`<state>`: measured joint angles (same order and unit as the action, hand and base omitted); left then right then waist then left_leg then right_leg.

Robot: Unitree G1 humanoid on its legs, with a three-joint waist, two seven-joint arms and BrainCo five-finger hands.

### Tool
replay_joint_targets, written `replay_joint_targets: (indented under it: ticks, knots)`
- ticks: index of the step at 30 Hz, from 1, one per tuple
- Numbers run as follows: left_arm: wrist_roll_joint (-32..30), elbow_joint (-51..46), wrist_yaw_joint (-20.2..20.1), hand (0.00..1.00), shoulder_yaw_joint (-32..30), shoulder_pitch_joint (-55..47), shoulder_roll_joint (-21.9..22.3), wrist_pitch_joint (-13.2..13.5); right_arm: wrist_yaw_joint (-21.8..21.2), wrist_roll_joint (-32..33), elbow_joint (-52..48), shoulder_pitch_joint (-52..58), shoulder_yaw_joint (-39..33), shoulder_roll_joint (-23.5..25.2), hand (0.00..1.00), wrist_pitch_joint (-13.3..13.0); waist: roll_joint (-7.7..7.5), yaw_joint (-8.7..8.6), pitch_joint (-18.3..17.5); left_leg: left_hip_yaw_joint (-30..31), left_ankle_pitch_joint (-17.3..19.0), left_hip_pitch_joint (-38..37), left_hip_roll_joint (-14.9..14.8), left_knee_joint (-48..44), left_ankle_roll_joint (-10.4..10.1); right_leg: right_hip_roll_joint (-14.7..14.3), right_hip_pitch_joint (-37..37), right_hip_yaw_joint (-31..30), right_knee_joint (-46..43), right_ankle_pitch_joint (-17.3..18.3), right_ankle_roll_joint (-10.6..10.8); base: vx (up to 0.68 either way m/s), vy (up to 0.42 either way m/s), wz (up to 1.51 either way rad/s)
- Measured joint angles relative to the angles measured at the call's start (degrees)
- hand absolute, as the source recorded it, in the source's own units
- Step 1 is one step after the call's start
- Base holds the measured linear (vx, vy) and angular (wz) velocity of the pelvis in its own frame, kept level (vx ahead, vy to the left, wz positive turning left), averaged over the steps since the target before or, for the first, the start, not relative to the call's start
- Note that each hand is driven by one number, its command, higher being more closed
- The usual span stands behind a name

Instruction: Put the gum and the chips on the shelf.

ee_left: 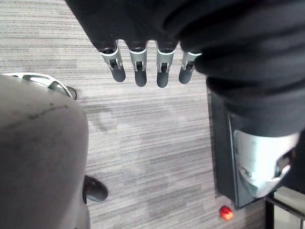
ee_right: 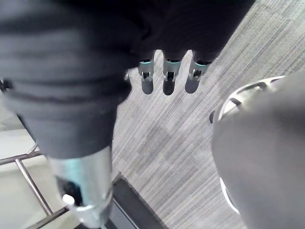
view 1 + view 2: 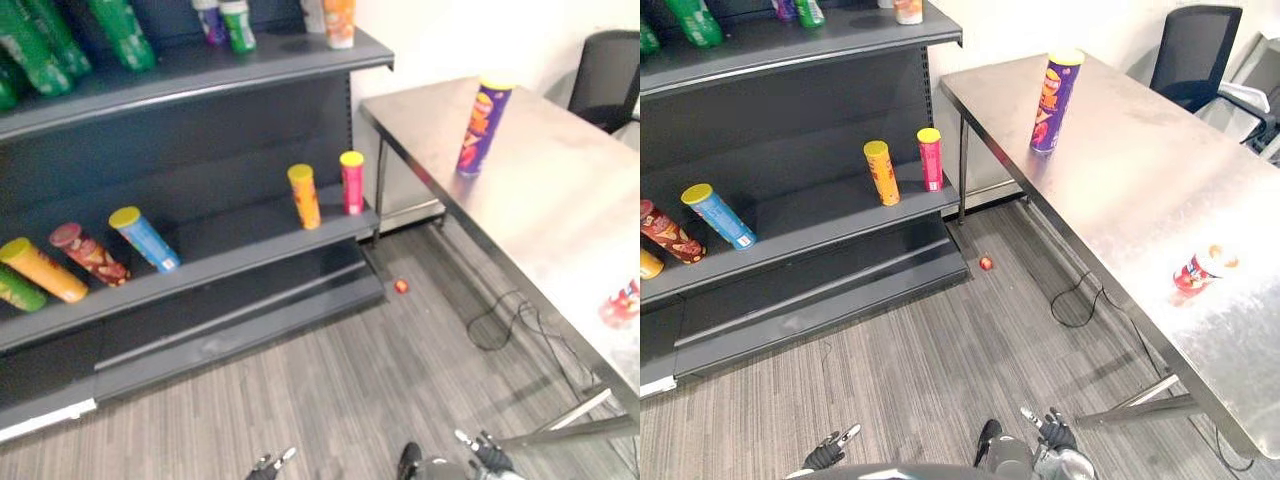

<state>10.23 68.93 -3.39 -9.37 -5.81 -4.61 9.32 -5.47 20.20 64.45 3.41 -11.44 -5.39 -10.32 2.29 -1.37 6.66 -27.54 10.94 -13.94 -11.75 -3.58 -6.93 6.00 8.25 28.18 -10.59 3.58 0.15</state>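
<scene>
A tall purple chips can [image 3: 1054,98] with a yellow lid stands upright at the far end of the steel table [image 3: 1140,190]. A small red and white tub [image 3: 1200,270], perhaps the gum, stands upright nearer on the table. The dark shelf unit [image 3: 235,240] stands to the left. My left hand [image 1: 138,69] hangs low over the carpet with straight fingers and holds nothing. My right hand [image 2: 164,78] hangs the same way, open and empty, at the bottom of the eye views [image 3: 1050,432].
The middle shelf carries an orange can [image 3: 304,196], a pink can [image 3: 351,182], and a blue can [image 3: 145,238] leaning among others at the left. Bottles [image 3: 228,22] stand on the top shelf. A small red thing [image 3: 401,286] lies on the floor. A black chair [image 3: 1195,50] stands behind the table.
</scene>
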Motion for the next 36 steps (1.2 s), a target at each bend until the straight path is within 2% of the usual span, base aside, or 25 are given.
replay_joint_targets:
  ticks: [1, 2, 6, 7, 8, 10, 11, 12, 13, 14, 15, 16, 17, 19, 22, 24, 25, 26, 27, 28, 30, 32, 33, 34, 36]
  knots:
    - [0.0, -0.5, 0.0, 0.0, 0.0, -0.3, -0.1, 0.0, 0.0, 0.0, 0.0, 0.1, 0.0, 0.1, 0.0, 0.0, 0.08, -0.06, -0.1, 0.0, 0.0, 0.3, 0.1, 0.0, 0.0, 0.2, -0.3, 0.8, 1.0, -0.4, 0.5, -0.06, 0.173, -0.01]
    - [0.1, -1.2, 0.2, 0.0, -0.1, -0.6, -0.3, 0.0, 0.1, 0.0, 0.7, 0.4, -1.8, 0.1, 0.0, 0.1, -0.11, -0.01, -0.3, -0.2, -0.1, 2.3, 0.7, 0.3, 0.1, 0.3, -0.5, 2.7, 6.0, -3.4, 1.5, -0.05, 0.177, -0.04]
    - [0.1, -1.2, 0.6, 0.0, 0.0, -0.5, -0.2, -0.1, 0.1, 0.1, 0.8, 0.4, -2.4, 0.0, 0.0, 0.1, 0.21, -0.22, -0.3, -1.1, -1.1, 2.7, 1.7, -0.8, -0.5, 0.2, -1.0, 2.3, 8.7, -7.2, 0.4, 0.02, 0.087, -0.14]
    - [0.2, -1.2, 0.6, 0.0, 0.0, -0.4, -0.3, -0.1, 0.0, 0.1, 0.9, 0.4, -2.6, 0.0, 0.0, 0.1, 0.12, -0.07, -0.3, -1.8, -1.1, 3.1, 1.5, -2.6, -0.6, 0.4, -0.3, 1.7, 7.1, -6.3, -0.2, 0.04, 0.018, -0.43]
    - [0.3, -1.2, 0.7, 0.0, -0.1, -0.4, -0.7, -0.2, 0.0, 0.5, 1.8, 0.4, -3.1, 0.3, 0.0, 0.1, -0.34, -0.18, -0.4, -2.8, -1.1, 4.6, 0.8, -8.9, -0.7, 1.5, 0.7, 0.1, 3.5, -3.7, -0.9, 0.07, -0.053, -0.67]
    - [2.1, -1.2, 0.7, 0.0, -0.2, -0.7, -0.8, -0.6, 0.1, 1.3, 2.0, 1.1, -4.3, -0.1, 0.0, 0.2, -0.21, -0.28, -0.4, -3.2, -2.3, 8.3, -3.5, -24.9, -1.7, 1.7, -0.2, -2.2, 0.9, -1.3, -1.3, 0.12, -0.087, -0.74]
    - [2.7, -1.2, 0.7, 0.0, -0.7, -0.8, -0.4, -0.7, 0.1, 1.3, 2.2, 1.9, -4.6, -0.7, 0.0, 0.2, 0.48, -0.3, -0.1, -2.6, -5.0, 9.8, -6.1, -32.1, -1.6, 0.9, -1.4, -3.5, 0.2, -0.4, -1.5, 0.19, -0.108, -0.86]
    - [4.1, -1.2, 0.7, 0.0, -1.7, -1.0, 0.4, -0.8, 0.2, 1.4, 2.3, 3.1, -6.2, -1.1, 0.0, 0.3, 0.85, -0.24, 0.1, -1.0, -11.0, 11.2, -8.2, -39.2, 1.5, -0.4, -2.8, -5.8, -0.4, 0.3, -1.7, 0.27, -0.112, -1.28]
    - [5.7, -1.1, 0.6, 0.0, -3.0, -1.5, 0.9, -0.8, 0.4, 1.8, 2.8, 4.1, -7.7, -1.0, 0.0, 0.4, 0.87, -0.15, 0.1, 1.8, -19.3, 12.9, -8.8, -44.1, 3.3, -1.4, -4.1, -9.3, -0.5, 1.0, -2.3, 0.28, -0.052, -1.35]
    - [6.5, -1.1, 0.5, 0.0, -3.9, -1.8, 0.8, -0.7, 0.4, 2.3, 2.8, 4.6, -8.7, -0.7, 0.0, 0.4, 0.99, 0.04, 0.1, 3.1, -20.5, 13.9, -8.9, -46.7, 3.1, -1.6, -4.7, -11.7, -0.3, 1.3, -2.6, 0.3, -0.01, -1.57]
    - [7.1, -1.3, 0.3, 0.0, -5.7, -2.0, 1.4, -0.7, 0.8, 2.4, 2.9, 4.5, -11.5, -0.6, 0.0, 0.9, 1.19, 0.02, 0.2, 5.4, -13.1, 17.1, -8.6, -51.2, 1.6, -2.7, -4.6, -15.2, -0.2, 1.7, -3.2, 0.23, 0.015, -1.29]
    - [7.2, -1.3, 0.2, 0.0, -6.6, -1.9, 1.8, -0.7, 1.0, 2.4, 3.0, 4.6, -13.1, -0.4, 0.0, 1.3, 1.06, 0.02, 0.2, 6.3, -10.2, 18.8, -8.1, -52.3, 1.9, -3.2, -4.8, -16.8, 0.2, 1.9, -3.6, 0.25, -0.009, -1.46]
    - [7.4, -1.8, -0.1, 0.0, -7.5, -1.9, 1.8, -0.7, 1.3, 2.4, 3.2, 5.1, -15.6, -0.2, 0.0, 1.7, 0.59, 0.01, 0.5, 7.2, -5.5, 21.1, -7.1, -52.3, 2.4, -3.7, -6.2, -19.6, 1.4, 2.0, -3.8, 0.23, -0.01, -1.11]
    - [7.5, -2.9, -0.3, 0.0, -7.9, -2.4, 1.9, -0.6, 1.4, 2.4, 3.5, 6.2, -19.1, -0.4, 0.0, 2.0, 0.06, 0.06, 0.6, 8.4, -1.7, 22.9, -5.7, -45.4, 2.3, -4.0, -9.3, -23.7, 3.0, 2.5, -3.2, 0.26, 0.034, -1.22]
    - [7.5, -4.0, -0.2, 0.0, -9.0, -3.0, 2.4, -0.3, 1.5, 2.4, 2.5, 6.6, -19.5, 0.1, 0.0, 2.1, -0.08, 0.06, 0.6, 13.2, -1.3, 22.9, -5.1, -29.5, 2.4, -4.1, -11.1, -29.3, 2.5, 4.5, -1.4, 0.22, 0.16, -1.04]
    - [7.5, -4.0, -0.1, 0.0, -10.3, -2.8, 2.7, 0.1, 1.4, 2.4, 0.4, 6.6, -19.5, 1.5, 0.0, 2.0, -0.2, 0.06, 0.5, 20.7, -2.1, 22.6, -3.7, -17.0, 2.4, -3.7, -10.8, -34.4, 0.6, 6.4, 0.2, 0.28, 0.326, -1.07]
    - [7.5, -4.1, -0.1, 0.0, -10.5, -2.9, 2.8, 0.1, 1.4, 2.4, 0.2, 6.6, -19.4, 1.8, 0.0, 2.0, -0.23, 0.12, 0.5, 22.2, -2.7, 22.5, -3.4, -14.6, 2.4, -3.5, -10.6, -35.4, -0.1, 7.1, 0.9, 0.27, 0.369, -0.92]
    - [7.5, -4.0, -0.1, 0.0, -10.7, -3.1, 3.4, 0.1, 1.3, 2.4, -0.4, 6.8, -19.0, 2.1, 0.0, 2.0, 0.08, 0.13, 0.3, 24.7, -4.0, 21.4, -2.5, -10.3, 2.1, -3.1, -10.1, -37.4, -1.5, 8.6, 2.4, 0.22, 0.323, -0.83]
    - [7.5, -4.0, -0.1, 0.0, -10.7, -3.6, 4.2, 0.1, 1.2, 2.4, -0.7, 7.0, -19.0, 1.8, 0.0, 2.0, 1.25, 0.13, -0.5, 26.4, -4.7, 20.3, -2.2, -7.1, 2.0, -3.3, -9.4, -38.6, -2.8, 9.9, 3.8, 0.28, 0.439, -0.98]
    - [7.5, -4.1, -0.2, 0.0, -11.7, -4.1, 3.7, 0.1, 1.3, 2.4, -0.3, 6.9, -19.2, 2.6, 0.0, 2.2, 0.39, 0.16, -1.4, 25.1, -6.2, 19.4, -0.8, -7.9, -2.2, -1.6, -9.3, -40.5, -4.2, 11.0, 4.7, 0.29, 0.427, -0.89]
    - [7.4, -4.9, 0.0, 0.0, -11.5, -5.2, 2.6, 0.3, 0.8, 2.3, 0.0, 7.2, -19.1, 5.5, 0.0, 2.2, -2.08, 0.6, -3.5, 20.1, -4.1, 18.3, 1.1, -8.5, -1.3, 1.9, -8.6, -37.5, -4.1, 9.3, 6.2, 0.33, 0.403, -0.97]
    - [6.7, -4.3, 0.0, 0.0, -11.2, -5.1, 1.4, 0.5, 0.3, 2.3, 0.8, 6.9, -19.8, 7.0, 0.0, 2.1, -3.35, 0.62, -4.5, 17.6, -1.8, 17.3, 2.5, -10.0, -0.3, 4.1, -9.7, -37.3, -1.0, 7.1, 7.7, 0.22, 0.275, -0.77]
    - [6.2, -2.4, 0.2, 0.0, -10.5, -4.1, 0.7, 0.4, 0.1, 2.3, 1.4, 6.8, -20.1, 6.9, 0.0, 2.1, -3.39, 0.25, -5.1, 15.6, -0.9, 16.4, 3.2, -9.9, 0.5, 4.9, -9.4, -38.0, 0.5, 5.0, 7.8, 0.16, 0.266, -0.7]
    - [5.0, -0.5, 0.5, 0.0, -9.0, -3.0, 0.3, 0.1, 0.1, 2.3, 1.8, 6.5, -21.7, 6.9, 0.0, 2.1, -2.65, 0.2, -5.7, 13.5, -0.7, 15.5, 3.8, -8.7, 1.1, 5.2, -8.5, -38.7, 1.9, 2.0, 7.6, 0.16, 0.304, -0.79]
    - [4.2, 0.1, 0.6, 0.0, -7.2, -2.7, 0.0, 0.1, 0.1, 2.3, 2.2, 5.8, -21.9, 6.4, 0.0, 2.1, -1.99, 0.22, -5.8, 11.3, -0.7, 14.6, 4.0, -7.4, 1.2, 5.2, -7.3, -39.5, 3.2, -0.9, 7.4, 0.08, 0.212, -0.83]
